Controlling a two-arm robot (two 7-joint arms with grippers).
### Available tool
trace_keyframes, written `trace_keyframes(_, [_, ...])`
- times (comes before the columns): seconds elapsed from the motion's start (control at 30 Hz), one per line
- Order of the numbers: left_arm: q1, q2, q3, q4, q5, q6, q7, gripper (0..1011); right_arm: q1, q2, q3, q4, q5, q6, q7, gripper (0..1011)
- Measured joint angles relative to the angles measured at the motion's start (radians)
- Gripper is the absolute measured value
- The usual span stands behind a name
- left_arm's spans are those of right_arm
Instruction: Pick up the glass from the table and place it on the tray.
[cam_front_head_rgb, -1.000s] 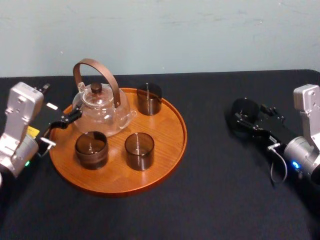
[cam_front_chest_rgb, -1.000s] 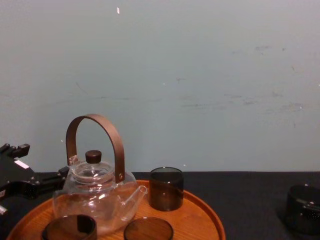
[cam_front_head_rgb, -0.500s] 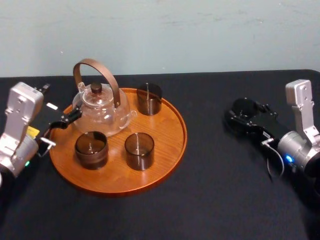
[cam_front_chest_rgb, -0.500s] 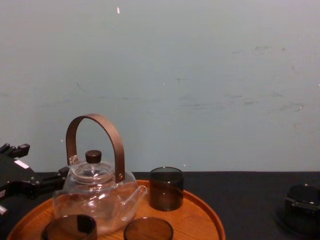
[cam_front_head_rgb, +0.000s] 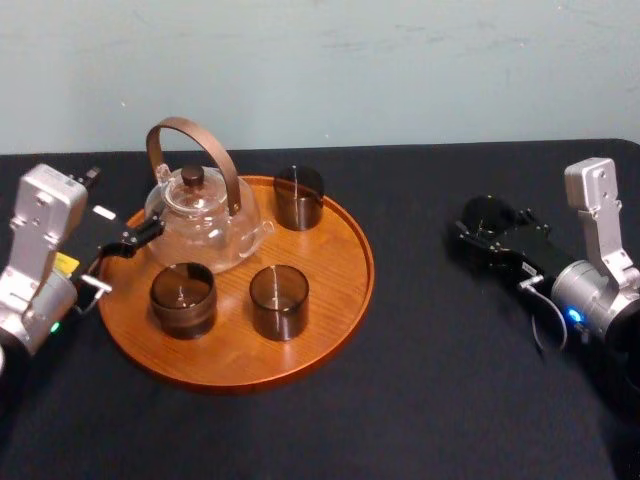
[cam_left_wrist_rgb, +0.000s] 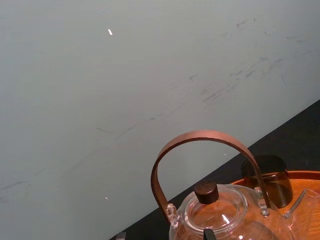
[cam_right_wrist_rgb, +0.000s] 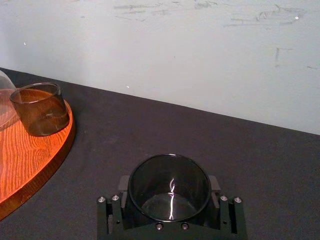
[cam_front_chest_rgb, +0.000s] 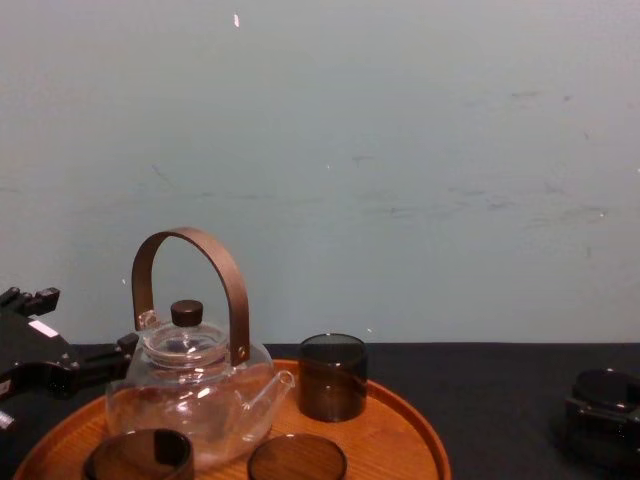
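Observation:
A dark smoked glass (cam_front_head_rgb: 487, 213) is on the black table (cam_front_head_rgb: 430, 380) at the right, well apart from the round wooden tray (cam_front_head_rgb: 330, 290). My right gripper (cam_front_head_rgb: 488, 230) is open around the glass. In the right wrist view the glass (cam_right_wrist_rgb: 169, 205) sits between the two fingers (cam_right_wrist_rgb: 215, 184), which stand open around it. The chest view has the glass (cam_front_chest_rgb: 605, 400) at the far right edge. My left gripper (cam_front_head_rgb: 125, 245) is parked by the tray's left rim, beside the teapot.
A glass teapot (cam_front_head_rgb: 205, 220) with a brown hoop handle stands at the back left of the tray. Three dark glasses (cam_front_head_rgb: 298, 197) (cam_front_head_rgb: 278, 300) (cam_front_head_rgb: 183, 298) also stand on the tray. Bare wood shows along the tray's right side.
My right arm's wrist has swung left and a little farther back. The glass in its gripper has hardly shifted. The left arm has not moved.

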Motion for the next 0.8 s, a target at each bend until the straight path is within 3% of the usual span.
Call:
trace_keyframes(0.13, [0.0, 0.0, 0.0, 0.0, 0.0, 0.0, 0.0, 1001, -0.001, 0.0, 0.0, -0.002, 0.0, 0.0, 0.0, 905])
trace_keyframes(0.47, [0.0, 0.0, 0.0, 0.0, 0.0, 0.0, 0.0, 1001, -0.004, 0.002, 0.001, -0.007, 0.002, -0.001, 0.001, 905])
trace_keyframes(0.8, [0.0, 0.0, 0.0, 0.0, 0.0, 0.0, 0.0, 1001, -0.042, 0.015, -0.018, -0.124, 0.01, 0.001, 0.019, 905])
